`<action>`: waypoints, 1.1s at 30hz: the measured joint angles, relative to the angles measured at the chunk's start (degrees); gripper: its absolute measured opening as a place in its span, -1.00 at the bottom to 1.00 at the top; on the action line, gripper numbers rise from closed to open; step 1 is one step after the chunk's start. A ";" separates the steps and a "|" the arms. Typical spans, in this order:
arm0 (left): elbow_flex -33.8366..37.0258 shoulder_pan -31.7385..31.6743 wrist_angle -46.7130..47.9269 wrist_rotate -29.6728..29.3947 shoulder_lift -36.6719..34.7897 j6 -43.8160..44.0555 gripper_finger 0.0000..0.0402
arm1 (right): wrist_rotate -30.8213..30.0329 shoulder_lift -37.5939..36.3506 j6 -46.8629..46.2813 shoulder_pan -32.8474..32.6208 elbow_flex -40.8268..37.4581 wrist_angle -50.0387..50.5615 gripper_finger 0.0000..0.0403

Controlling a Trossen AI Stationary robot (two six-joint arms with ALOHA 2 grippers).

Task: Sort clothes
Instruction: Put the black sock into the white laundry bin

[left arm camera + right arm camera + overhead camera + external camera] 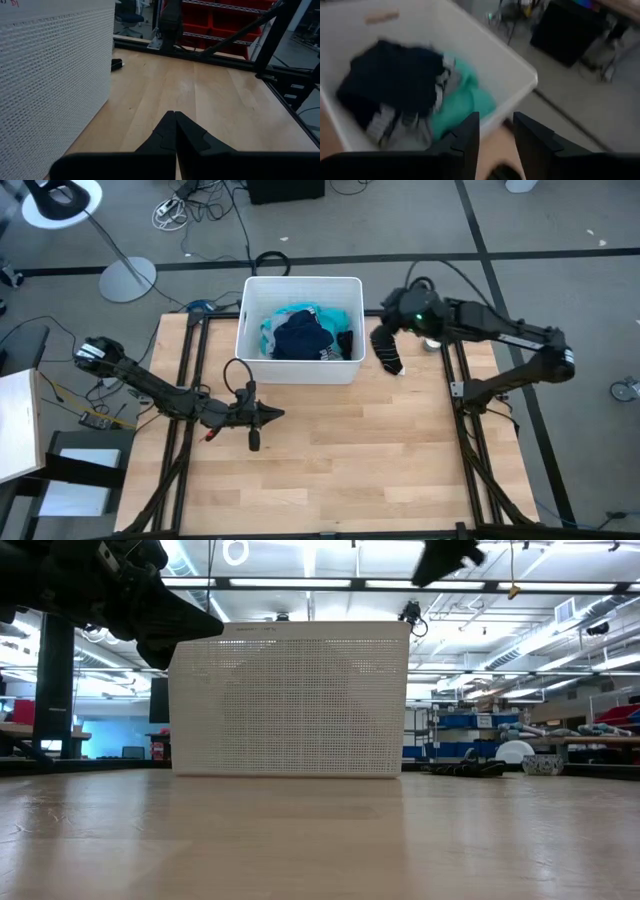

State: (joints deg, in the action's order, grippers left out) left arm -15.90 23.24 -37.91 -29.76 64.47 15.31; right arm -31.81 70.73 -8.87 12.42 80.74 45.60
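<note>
Right end effector (388, 330) jaws parted, empty, just beside bin (352, 288) right wall. Dark sock (387, 352) lies on desk (400, 460) directly below, long axis bin-to-front. Remaining clothes (303, 335) inside bin. Left end effector (272, 416) shut, empty, farther off.

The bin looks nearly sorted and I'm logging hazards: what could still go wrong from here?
1. The right gripper has open fingers beside the bin; a dark sock-like piece under it already lies on the table, not inside.
2. The navy garment and teal shirt lie heaped, so a later grab could lift both.
</note>
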 joint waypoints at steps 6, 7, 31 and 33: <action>0.00 0.01 -0.22 0.00 0.00 0.16 -0.99 | 0.00 -6.75 -8.47 -1.94 -9.44 4.51 -0.41; 0.00 0.00 -0.28 0.00 0.00 0.17 -0.99 | -0.04 -7.79 -9.95 -1.98 -11.90 3.88 -0.41; 0.00 0.01 -0.46 -0.42 0.00 0.11 -0.99 | -1.18 4.25 -26.49 0.40 -66.81 -58.44 -0.42; 0.00 0.00 -0.46 -0.42 0.00 0.10 -0.99 | -0.52 6.53 -27.60 0.41 -66.98 -58.93 -0.42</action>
State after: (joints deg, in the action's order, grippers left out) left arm -15.90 23.25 -38.37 -30.17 64.47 15.42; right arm -32.34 77.27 -36.47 12.83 13.77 -13.33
